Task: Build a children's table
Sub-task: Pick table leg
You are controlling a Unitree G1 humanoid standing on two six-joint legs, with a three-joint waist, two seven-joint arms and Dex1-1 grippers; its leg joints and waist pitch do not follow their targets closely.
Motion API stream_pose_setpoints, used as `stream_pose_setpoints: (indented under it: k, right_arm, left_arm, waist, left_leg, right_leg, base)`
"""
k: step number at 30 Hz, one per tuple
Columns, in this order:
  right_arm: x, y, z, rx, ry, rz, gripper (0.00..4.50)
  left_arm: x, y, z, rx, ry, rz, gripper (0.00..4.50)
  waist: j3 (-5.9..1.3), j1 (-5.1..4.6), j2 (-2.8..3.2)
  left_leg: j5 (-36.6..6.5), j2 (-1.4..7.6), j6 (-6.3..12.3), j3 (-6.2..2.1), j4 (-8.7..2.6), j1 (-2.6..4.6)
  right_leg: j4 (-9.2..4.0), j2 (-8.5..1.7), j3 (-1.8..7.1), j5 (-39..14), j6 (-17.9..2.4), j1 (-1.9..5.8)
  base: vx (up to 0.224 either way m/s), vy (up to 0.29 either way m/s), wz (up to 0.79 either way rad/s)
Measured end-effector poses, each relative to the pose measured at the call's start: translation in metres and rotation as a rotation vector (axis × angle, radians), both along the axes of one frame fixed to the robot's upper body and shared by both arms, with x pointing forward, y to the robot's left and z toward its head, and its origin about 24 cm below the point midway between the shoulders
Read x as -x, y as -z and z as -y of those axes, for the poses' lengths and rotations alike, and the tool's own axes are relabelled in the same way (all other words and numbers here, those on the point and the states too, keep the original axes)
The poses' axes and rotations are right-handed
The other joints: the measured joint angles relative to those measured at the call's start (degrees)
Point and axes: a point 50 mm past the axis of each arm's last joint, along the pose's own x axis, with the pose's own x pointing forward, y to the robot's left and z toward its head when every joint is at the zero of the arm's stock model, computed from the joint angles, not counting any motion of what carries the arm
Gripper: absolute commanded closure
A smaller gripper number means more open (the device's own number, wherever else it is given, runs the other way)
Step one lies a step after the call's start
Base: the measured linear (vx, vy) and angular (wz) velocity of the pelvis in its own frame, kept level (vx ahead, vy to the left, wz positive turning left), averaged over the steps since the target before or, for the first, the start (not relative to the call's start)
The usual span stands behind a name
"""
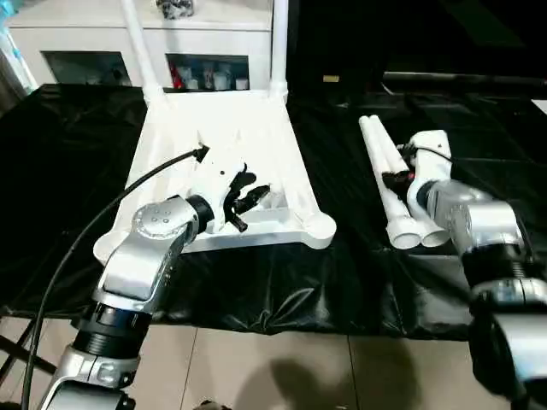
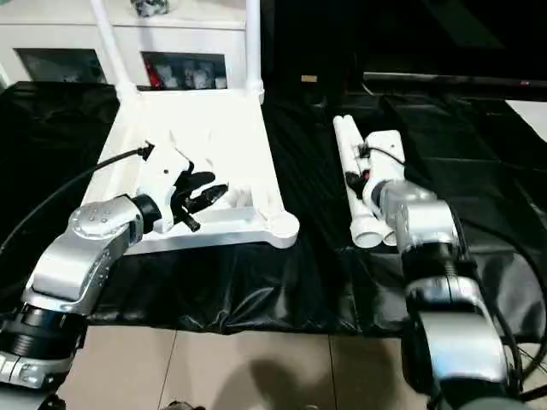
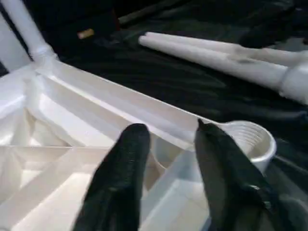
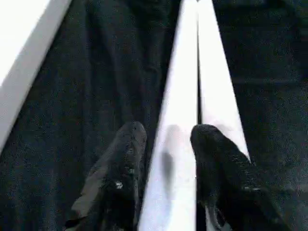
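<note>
Right gripper (image 4: 163, 144) low over the two loose legs (image 1: 395, 184), black fingers (image 4: 120, 159) parted and straddling the nearer one, nothing clamped yet. Lined up along the leg's length, probably to close around it for a lift. Both loose legs lying side by side and touching on the black cloth (image 1: 342, 282), right of centre in the head view, wide ends toward the bottom edge.

Left gripper (image 3: 168, 144) hovering over the near part of the upturned tabletop (image 1: 256, 128), fingers apart, empty. Pointed toward the open corner socket (image 3: 250, 139) just beyond its tips, perhaps to steady the top. Cannot tell whether it touches the ribs.

Tabletop lying ribs-up in the upper left of the head view, so the sockets face upward. Two legs already standing (image 1: 279, 43) in the far corners at the top edge; near corners not yet filled. White cabinet (image 1: 85, 34) behind, top left.
</note>
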Motion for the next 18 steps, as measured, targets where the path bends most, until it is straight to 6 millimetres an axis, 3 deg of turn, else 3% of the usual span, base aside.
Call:
stream_pose_setpoints:
  k: [11,18]
  right_arm:
    - [-0.005,0.012,0.002,0.024,0.035,-0.06,1.26]
    - [-0.004,0.021,-0.004,0.02,0.02,-0.116,1.24]
  left_arm:
    - [0.012,0.007,-0.001,-0.044,0.037,-0.048,1.16]
    - [0.015,0.006,-0.004,-0.079,0.041,-0.051,0.99]
  waist:
    - [0.07,0.01,-0.11]
    - [0.06,-0.05,-0.1]
  left_leg:
    - [0.0,0.01,0.0,0.03,0.05,-0.01]
    - [0.0,0.01,0.0,0.03,0.05,-0.02]
  right_leg:
    - [0.08,0.0,0.01,0.0,0.0,-0.04]
    - [0.12,0.0,0.01,0.0,0.0,-0.05]
  base:
    - [0.0,0.0,0.0]
    - [0.0,0.0,0.0]
